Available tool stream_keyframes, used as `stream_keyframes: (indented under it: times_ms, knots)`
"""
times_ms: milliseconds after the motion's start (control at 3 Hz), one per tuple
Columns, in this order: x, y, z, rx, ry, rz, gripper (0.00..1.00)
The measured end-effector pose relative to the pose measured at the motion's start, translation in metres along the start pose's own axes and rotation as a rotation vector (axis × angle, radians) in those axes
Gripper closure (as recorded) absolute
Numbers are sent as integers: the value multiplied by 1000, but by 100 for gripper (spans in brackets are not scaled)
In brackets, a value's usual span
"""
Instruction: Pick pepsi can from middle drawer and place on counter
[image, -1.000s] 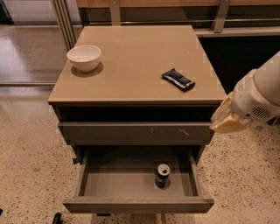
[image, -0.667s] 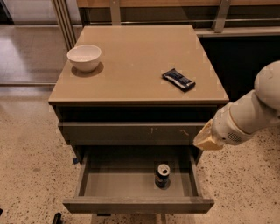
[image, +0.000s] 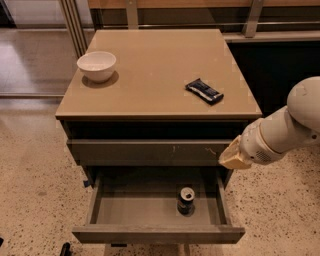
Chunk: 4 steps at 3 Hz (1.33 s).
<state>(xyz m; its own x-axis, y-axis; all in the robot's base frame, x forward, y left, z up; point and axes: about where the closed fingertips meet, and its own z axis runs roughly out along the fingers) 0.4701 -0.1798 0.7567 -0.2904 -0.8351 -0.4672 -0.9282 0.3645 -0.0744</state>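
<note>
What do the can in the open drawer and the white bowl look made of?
The pepsi can: likely metal, shiny silver top. The bowl: smooth white, ceramic or plastic, unclear. The claw hangs by the right end of the middle drawer.

We seem to be in an office or lab building: a speckled terrazzo floor (image: 30, 190), metal-framed glass partitions (image: 74, 27), and a lone drawer cabinet (image: 145, 151) whose desk (image: 150, 75) bears a bowl (image: 97, 65). The robot's tool (image: 232, 156) hangs by the cabinet's right side.
</note>
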Motion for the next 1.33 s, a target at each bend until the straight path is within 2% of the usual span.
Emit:
stream_keyframes:
  times_ms: [333,667,1000,1333]
  knots:
    - [13,1,21,32,8,-3,100]
    - [39,12,72,51,-6,8,100]
    - [62,19,134,61,-48,28,100]
    - [63,9,146,102,-74,37,100]
